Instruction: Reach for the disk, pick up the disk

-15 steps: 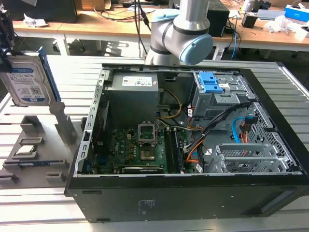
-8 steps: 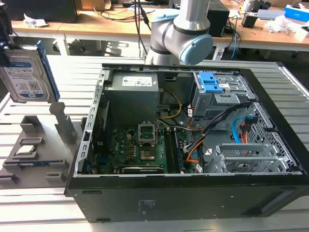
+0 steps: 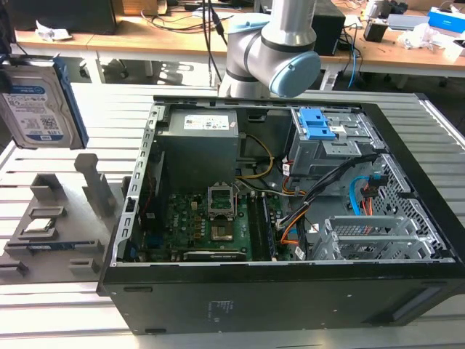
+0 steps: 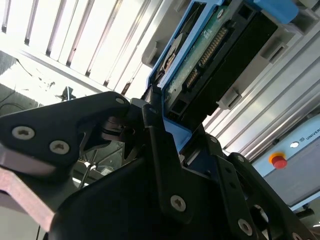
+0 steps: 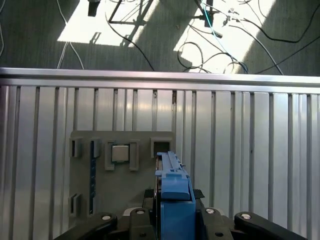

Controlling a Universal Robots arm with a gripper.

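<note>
One disk (image 3: pixel 40 102), clamped in end effector (image 5: pixel 174 210)

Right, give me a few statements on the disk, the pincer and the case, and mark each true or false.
1. The disk hangs in the air above the grey fixture. True.
2. The disk lies inside the computer case. False: it is outside the case, toward the exterior view's left.
3. A small square chip sits on the grey fixture. True.
4. The pincer is open and empty. False: it is shut on the disk's blue frame.
5. The case's side is closed. False: it is open, and the motherboard shows inside.
</note>
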